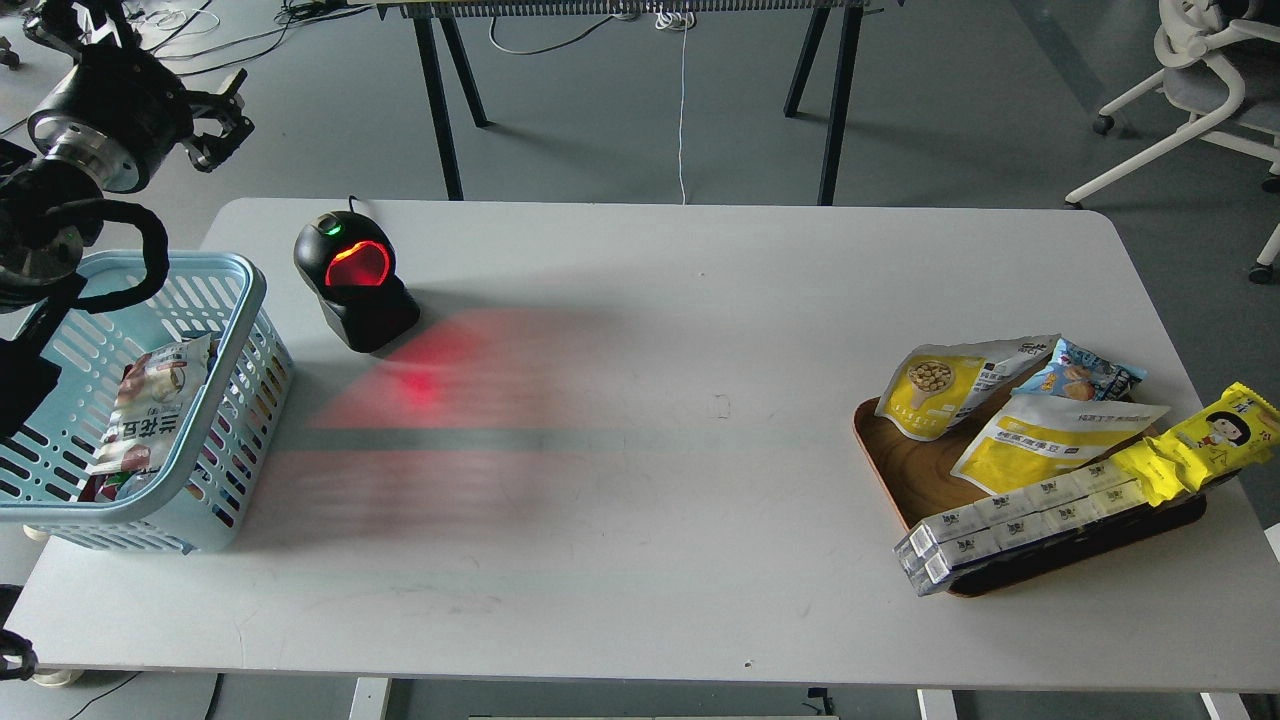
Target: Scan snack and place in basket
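Note:
The snack (938,388), a white and yellow pouch printed with a scoop of beige balls, lies tilted at the back left of the wooden tray (900,470) on the right of the table. The light blue basket (235,300) stands at the table's left edge and holds a red and white pouch (150,410). My left gripper (228,118) hangs above and to the right of the basket, near the table's far left corner, with its fingers apart and nothing in them. My right gripper is out of view.
A black barcode scanner (355,285) glows red to the right of the basket and casts red light on the table (640,500). The tray also holds a flat yellow-white pouch (1050,440), a blue pouch (1085,372), a yellow cartoon-face wrapper (1200,445) and a long white box (1010,525).

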Robot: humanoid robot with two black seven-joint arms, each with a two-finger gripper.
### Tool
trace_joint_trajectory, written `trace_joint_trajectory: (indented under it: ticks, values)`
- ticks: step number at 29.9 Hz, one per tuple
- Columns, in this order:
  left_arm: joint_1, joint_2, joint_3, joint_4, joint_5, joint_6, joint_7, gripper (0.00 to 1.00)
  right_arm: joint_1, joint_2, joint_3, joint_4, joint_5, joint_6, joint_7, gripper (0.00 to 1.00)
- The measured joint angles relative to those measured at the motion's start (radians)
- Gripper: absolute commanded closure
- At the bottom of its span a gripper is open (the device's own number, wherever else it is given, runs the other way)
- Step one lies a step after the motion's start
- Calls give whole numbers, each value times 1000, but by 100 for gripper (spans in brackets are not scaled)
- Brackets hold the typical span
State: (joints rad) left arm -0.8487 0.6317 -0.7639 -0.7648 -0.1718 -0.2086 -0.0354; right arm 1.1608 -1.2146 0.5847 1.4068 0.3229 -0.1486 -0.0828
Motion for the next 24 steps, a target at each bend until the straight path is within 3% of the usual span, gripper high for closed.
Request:
trace_joint_trajectory:
  ticks: [5,11,21,24]
  values:
    - [4,9,0,-4,0,-1,4,0,77,8,-74,0,-17,-3,-1,2]
    - [5,4,0,-9,0,-3,5,0,232,87,-290,1,-71,-11,-3,2]
    - [5,10,0,-43,0,-3,0,0,803,400,-995,-8,-67,-28,-22,2]
    - [5,8,-1,-44,0,-4,-2,0,957,518,-1201,-2,28,-55,-57,3]
